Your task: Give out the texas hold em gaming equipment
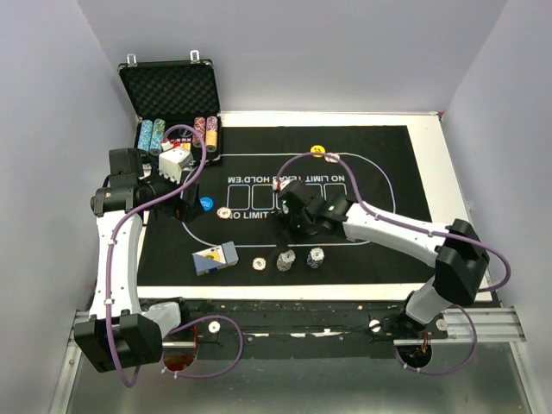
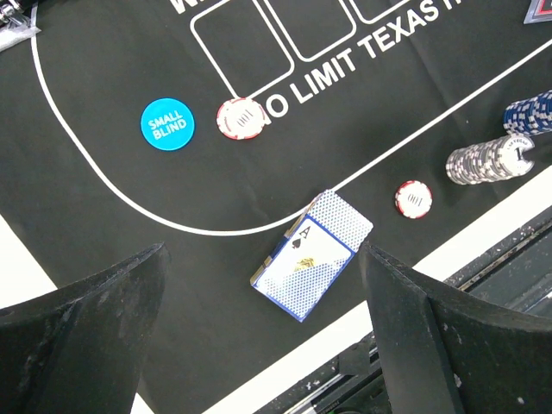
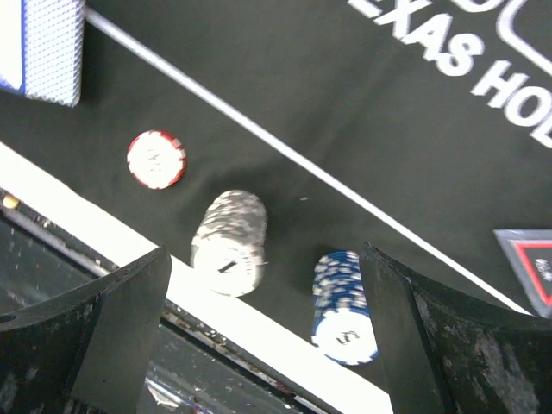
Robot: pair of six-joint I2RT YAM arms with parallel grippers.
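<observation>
Blue-backed playing cards (image 2: 312, 253): one deck, an ace showing, at the near-left of the black mat (image 1: 259, 147), just outside the printed oval line. The long axis runs diagonally in the left wrist view, skew to the jaw line. Left gripper (image 2: 263, 250): hovers over the deck, fingers spread wide, empty (the nearer arm, by my reckoning). Grey chip stack (image 3: 228, 243) and blue chip stack (image 3: 345, 306): near edge, side by side, not touching. Right gripper (image 3: 265, 254): above them, jaws apart, gripping nothing.
</observation>
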